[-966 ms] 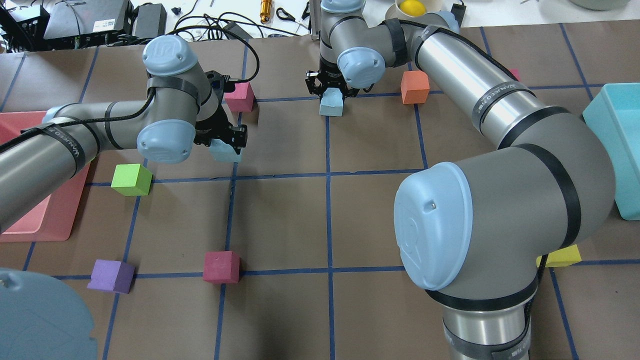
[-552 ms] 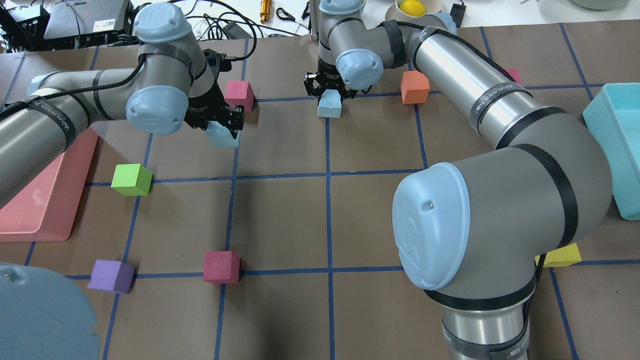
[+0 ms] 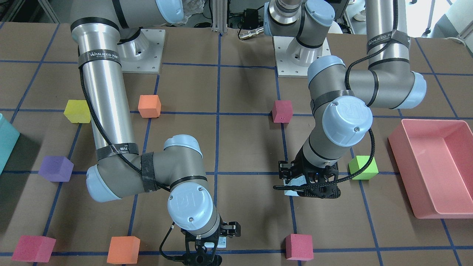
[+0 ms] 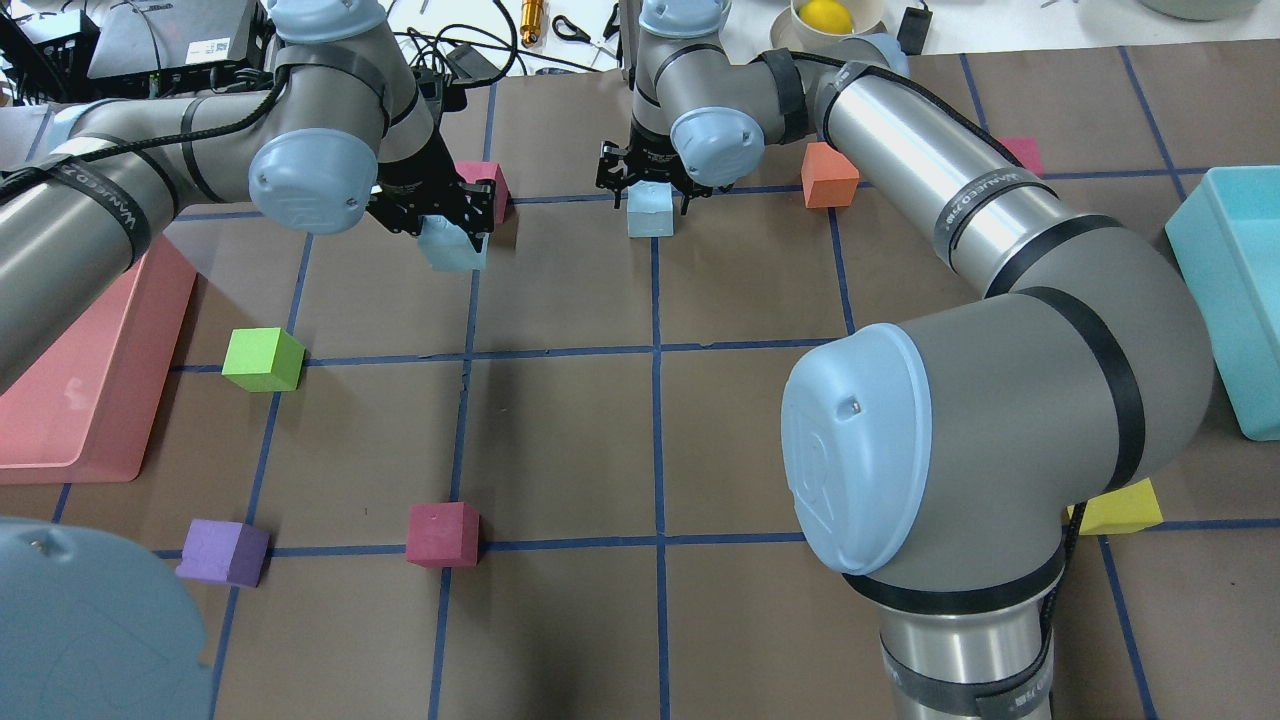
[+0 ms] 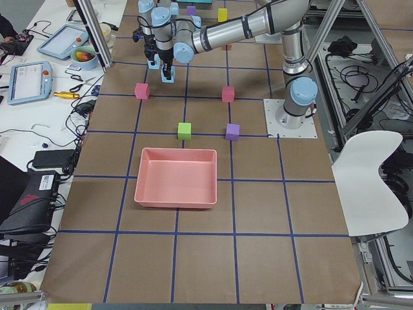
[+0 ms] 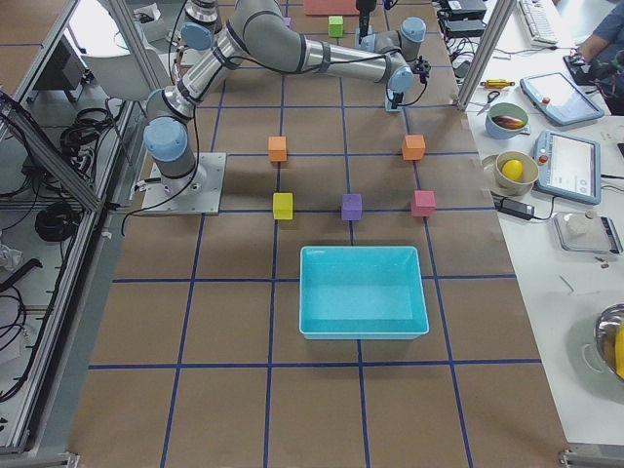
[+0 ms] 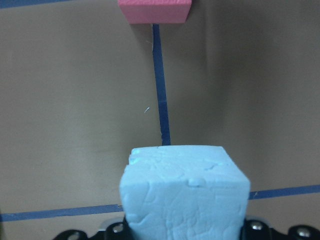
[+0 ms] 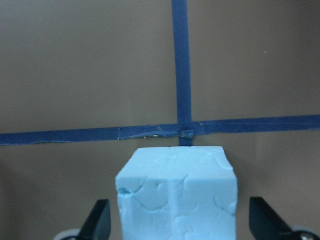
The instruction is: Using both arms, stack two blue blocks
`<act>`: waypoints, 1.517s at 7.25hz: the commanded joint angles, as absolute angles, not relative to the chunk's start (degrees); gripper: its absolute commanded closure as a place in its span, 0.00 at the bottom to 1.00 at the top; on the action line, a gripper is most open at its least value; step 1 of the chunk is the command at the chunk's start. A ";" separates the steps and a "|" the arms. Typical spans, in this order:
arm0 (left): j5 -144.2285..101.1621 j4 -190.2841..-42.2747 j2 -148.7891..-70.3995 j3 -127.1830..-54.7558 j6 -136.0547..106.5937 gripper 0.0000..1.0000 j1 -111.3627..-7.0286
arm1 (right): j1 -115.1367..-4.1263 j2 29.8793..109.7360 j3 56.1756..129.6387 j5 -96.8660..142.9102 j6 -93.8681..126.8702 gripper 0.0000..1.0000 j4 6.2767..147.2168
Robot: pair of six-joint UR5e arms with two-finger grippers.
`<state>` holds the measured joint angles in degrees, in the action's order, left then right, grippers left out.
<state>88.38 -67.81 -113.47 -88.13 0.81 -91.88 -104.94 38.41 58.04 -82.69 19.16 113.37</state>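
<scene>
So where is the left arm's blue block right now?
In the overhead view it sits upper left, held in the left gripper: the blue block is just in front of a pink cube.

Bench (image 4: 560,420): brown paper, blue tape grid. On it: green cube (image 4: 262,359) left, purple cube (image 4: 223,552) lower left, pink tray (image 4: 70,400) at left edge.

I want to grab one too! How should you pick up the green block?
Come straight down on the green block and pinch two opposite flat sides. It sits square on the table, nothing touching it, so its side faces are free for the fingers.
</scene>
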 commanded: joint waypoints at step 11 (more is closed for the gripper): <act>87.45 -72.33 -133.31 -58.92 -19.32 1.00 -105.81 | -89.74 85.92 92.07 -91.93 1.76 0.00 85.32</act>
<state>87.12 -72.39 -130.01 -62.75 -17.04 -104.07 -89.97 79.96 85.74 -91.26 2.04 83.74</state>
